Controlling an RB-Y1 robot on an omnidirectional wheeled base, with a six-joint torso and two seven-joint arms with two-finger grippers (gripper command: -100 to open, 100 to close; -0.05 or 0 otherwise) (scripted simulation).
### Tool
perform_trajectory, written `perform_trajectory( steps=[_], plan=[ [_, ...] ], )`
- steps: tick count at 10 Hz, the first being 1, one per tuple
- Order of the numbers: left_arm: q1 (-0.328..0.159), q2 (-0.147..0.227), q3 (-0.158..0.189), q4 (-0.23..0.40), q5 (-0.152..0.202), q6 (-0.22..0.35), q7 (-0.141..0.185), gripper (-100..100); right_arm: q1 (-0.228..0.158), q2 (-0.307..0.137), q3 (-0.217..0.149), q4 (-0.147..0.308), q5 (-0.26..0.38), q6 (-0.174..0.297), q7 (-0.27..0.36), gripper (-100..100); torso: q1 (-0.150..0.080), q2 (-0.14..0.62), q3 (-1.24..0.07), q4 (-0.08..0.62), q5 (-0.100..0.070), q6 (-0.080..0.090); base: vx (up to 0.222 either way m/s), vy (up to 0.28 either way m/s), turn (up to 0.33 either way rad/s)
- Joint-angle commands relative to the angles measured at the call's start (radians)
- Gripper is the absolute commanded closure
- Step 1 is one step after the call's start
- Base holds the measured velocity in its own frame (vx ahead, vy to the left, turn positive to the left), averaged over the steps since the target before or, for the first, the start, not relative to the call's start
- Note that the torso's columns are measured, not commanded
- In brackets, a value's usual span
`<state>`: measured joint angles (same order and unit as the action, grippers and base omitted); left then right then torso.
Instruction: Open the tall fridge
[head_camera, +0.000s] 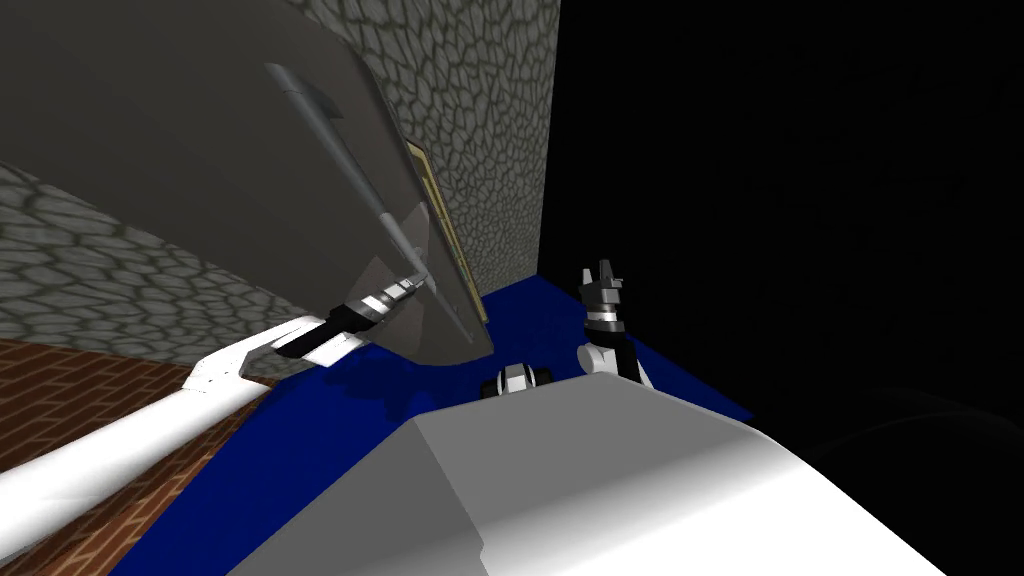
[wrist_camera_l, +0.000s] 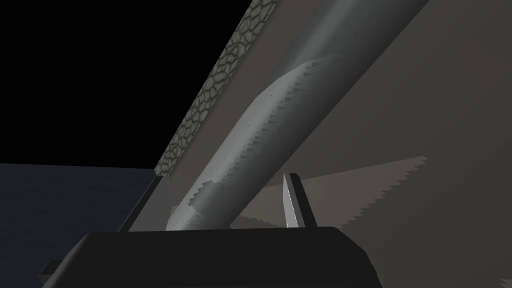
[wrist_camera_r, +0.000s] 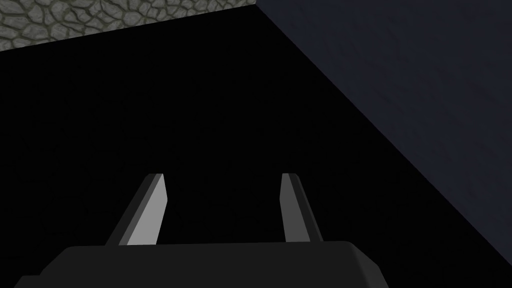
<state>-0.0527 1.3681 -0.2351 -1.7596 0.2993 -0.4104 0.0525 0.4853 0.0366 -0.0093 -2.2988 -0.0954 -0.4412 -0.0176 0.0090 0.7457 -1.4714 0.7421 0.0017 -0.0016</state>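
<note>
Left gripper (wrist_camera_l: 225, 182), fingers apart, straddled the grey bar handle (wrist_camera_l: 280, 115) of the tall fridge door (head_camera: 180, 150) at far left, needing to clamp squarely, then pull along the hinge arc, while the right gripper (wrist_camera_r: 222, 200) hung open.

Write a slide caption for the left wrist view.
Open left hand straddles the grey bar handle on the fridge door; stone wall beyond.

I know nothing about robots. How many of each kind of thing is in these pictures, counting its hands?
Fridge door: 1
Door handle: 1
Grippers, two fingers each: 2, the left gripper and the right gripper
Total: 4
</note>
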Motion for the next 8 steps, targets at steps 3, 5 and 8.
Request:
perform_trajectory(
  steps=[3, 5, 8],
  plan=[
    [0.014, 0.045, -0.046, -0.140, 0.010, -0.091, -0.013, 100, 0.000, 0.000, 0.000, 0.000, 0.000, 0.000, 0.000, 0, -0.003, -0.003, -0.002, 0.000, 0.000, -0.002, -0.175, 0.244, 0.042],
    [0.023, 0.068, -0.064, -0.201, 0.015, -0.130, -0.018, 100, 0.000, 0.000, 0.000, 0.000, 0.000, 0.000, 0.000, 0, -0.008, -0.007, -0.006, 0.001, -0.003, 0.000, -0.151, 0.234, 0.037],
    [0.033, 0.090, -0.082, -0.262, 0.020, -0.169, -0.022, 100, 0.000, 0.000, 0.000, 0.000, 0.000, 0.000, 0.000, 0, -0.010, -0.007, -0.007, 0.002, -0.004, 0.001, -0.115, 0.213, 0.022]
  ],
)
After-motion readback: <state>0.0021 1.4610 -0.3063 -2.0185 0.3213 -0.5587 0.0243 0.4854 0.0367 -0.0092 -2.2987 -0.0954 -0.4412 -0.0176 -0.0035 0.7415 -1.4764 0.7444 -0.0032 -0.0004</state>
